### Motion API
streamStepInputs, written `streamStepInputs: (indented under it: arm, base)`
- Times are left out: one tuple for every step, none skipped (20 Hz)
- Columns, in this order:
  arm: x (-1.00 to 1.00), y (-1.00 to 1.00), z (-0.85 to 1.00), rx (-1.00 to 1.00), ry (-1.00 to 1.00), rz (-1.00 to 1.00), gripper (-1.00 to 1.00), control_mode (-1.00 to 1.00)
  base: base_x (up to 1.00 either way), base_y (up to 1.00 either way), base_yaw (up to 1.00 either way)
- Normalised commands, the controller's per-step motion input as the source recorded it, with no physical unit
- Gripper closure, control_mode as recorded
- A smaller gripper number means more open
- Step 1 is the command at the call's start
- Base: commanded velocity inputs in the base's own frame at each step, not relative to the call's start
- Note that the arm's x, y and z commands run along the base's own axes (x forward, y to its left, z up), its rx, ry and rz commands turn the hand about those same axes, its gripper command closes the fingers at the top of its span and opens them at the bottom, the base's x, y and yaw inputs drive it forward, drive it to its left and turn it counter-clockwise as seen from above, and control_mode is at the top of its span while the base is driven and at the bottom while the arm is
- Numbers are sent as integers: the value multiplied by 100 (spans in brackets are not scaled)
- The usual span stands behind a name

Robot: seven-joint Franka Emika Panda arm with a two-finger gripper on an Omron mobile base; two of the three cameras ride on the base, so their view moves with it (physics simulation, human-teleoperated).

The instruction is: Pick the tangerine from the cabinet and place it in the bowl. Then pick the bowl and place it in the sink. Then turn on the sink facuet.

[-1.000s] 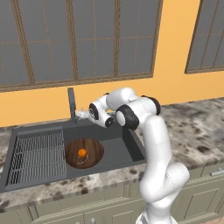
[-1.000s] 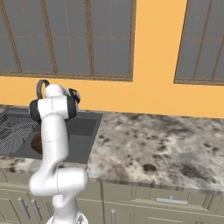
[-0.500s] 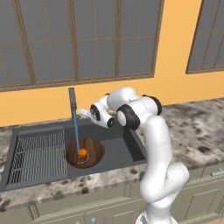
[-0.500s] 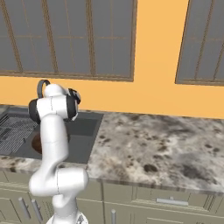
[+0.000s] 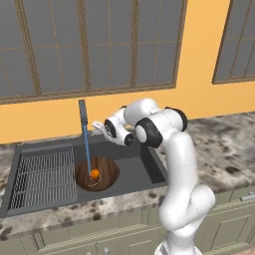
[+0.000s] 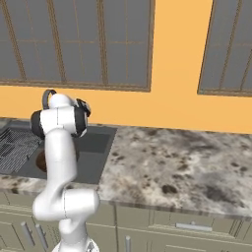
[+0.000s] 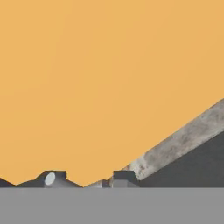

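The dark wooden bowl (image 5: 102, 174) sits in the dark grey sink (image 5: 134, 168), with the small orange tangerine (image 5: 94, 173) inside it. A thin blue stream of water runs from the upright faucet (image 5: 82, 114) down into the bowl. My gripper (image 5: 98, 126) is at the faucet's right side, level with its lever. In the hand view the fingertips (image 7: 124, 176) stand apart and face the orange wall. They hold nothing. The cabinet is out of view.
A ribbed wire rack (image 5: 42, 177) fills the sink's left part. The speckled stone counter (image 6: 172, 157) stretches to the right, with the orange wall and windows behind it. Drawer fronts (image 6: 197, 226) run below.
A blue stream of water has started from the faucet into the bowl. The gripper has stayed beside the faucet with hardly any movement.
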Motion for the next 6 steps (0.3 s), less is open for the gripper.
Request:
streamStepInputs:
  arm:
    - [0,0,0,-1,0,0,100,-100]
    - [0,0,0,0,0,0,100,-100]
    - [0,0,0,0,0,0,100,-100]
    - [0,0,0,0,0,0,100,-100]
    - [0,0,0,0,0,0,100,-100]
    - [0,0,0,0,0,0,100,-100]
  base:
    - [0,0,0]
    - [0,0,0]
    - [0,0,0]
    - [0,0,0]
    - [0,0,0]
    - [0,0,0]
